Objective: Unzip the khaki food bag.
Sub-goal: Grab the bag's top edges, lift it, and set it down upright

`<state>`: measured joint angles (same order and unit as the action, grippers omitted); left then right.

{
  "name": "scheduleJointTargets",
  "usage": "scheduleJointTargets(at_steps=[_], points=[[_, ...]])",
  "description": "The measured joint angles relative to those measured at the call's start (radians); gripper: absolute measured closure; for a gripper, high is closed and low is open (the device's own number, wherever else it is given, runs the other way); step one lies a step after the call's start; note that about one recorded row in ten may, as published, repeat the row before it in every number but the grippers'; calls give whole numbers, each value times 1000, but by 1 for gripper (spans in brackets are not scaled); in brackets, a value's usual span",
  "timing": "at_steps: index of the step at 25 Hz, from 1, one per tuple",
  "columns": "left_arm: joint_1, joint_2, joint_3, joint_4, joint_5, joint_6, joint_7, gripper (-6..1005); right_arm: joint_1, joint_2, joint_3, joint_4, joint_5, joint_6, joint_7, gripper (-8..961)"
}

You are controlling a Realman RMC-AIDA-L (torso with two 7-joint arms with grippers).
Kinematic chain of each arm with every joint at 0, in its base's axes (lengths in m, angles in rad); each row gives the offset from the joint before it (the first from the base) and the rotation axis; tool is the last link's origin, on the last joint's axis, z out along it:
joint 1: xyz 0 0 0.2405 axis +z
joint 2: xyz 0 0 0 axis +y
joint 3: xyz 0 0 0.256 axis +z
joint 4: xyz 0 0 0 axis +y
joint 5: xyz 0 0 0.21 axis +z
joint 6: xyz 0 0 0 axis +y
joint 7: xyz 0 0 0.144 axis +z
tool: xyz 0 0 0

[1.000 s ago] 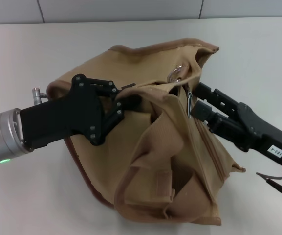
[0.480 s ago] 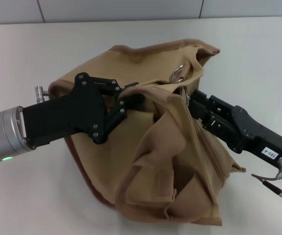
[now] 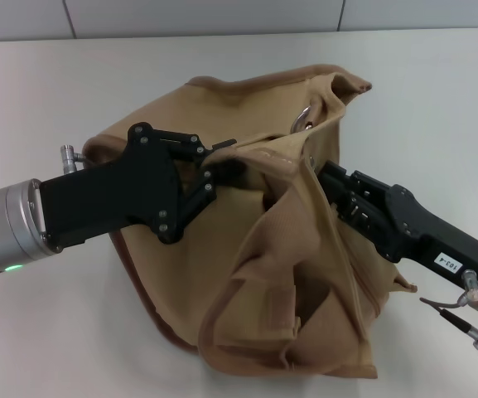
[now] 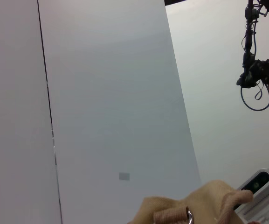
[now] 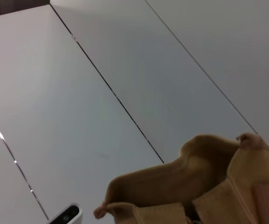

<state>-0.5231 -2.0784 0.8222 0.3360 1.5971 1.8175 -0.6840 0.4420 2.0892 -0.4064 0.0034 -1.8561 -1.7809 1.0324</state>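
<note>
On the white table [image 3: 48, 91], the khaki food bag [image 3: 288, 274] lies slumped on its side, mouth toward the wall, a metal ring [image 3: 303, 118] showing at its upper edge. The left gripper [image 3: 219, 168] reaches in from the left, clenched on a fold of canvas at the bag's top. The right gripper [image 3: 328, 178] enters from the right, its tip buried in the fabric; whether it is grasping cannot be told.

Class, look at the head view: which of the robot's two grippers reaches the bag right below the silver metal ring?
The right gripper. It meets the khaki food bag just under the ring, while the left gripper reaches the bag's upper edge farther to the robot's left.
</note>
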Motion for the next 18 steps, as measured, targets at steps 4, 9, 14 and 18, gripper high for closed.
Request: scheduleJointTargets(at_steps=[4, 9, 14, 18], points=[[2, 0, 0, 0, 0, 0, 0, 940, -6, -1, 5, -6, 2, 5, 0, 674], [5, 0, 0, 0, 0, 0, 0, 940, -8, -3, 10, -11, 7, 24, 0, 713], [6, 0, 0, 0, 3, 0, 0, 940, -14, -3, 11, -13, 8, 34, -11, 718], [6, 0, 0, 0, 4, 0, 0, 940, -12, -3, 5, -13, 6, 32, -19, 721]])
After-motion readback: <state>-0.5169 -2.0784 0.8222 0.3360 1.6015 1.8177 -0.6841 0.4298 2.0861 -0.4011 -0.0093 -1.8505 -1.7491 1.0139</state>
